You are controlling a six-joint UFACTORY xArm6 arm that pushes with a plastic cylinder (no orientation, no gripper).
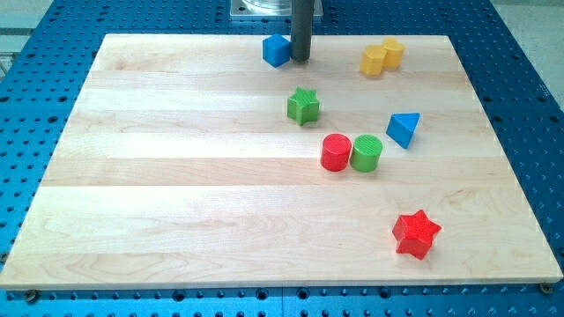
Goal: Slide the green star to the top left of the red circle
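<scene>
A lab bench: wooden board (176, 176) on a blue perforated metal table (53, 53)

Dark rod upright at view's top centre, my tip (300, 59) down on board.

My tip (300, 59) stood near the board's (176, 176) top edge, touching the right side of a blue cube (276, 50); two yellow blocks (382, 57) lay toward the top right corner; the green star (303, 106) sat below my tip, up-left of the red circle (335, 151), which touched a green circle (366, 152); a blue triangle (404, 129) lay nearer the right edge; a red star (416, 233) sat toward the bottom right corner.
</scene>
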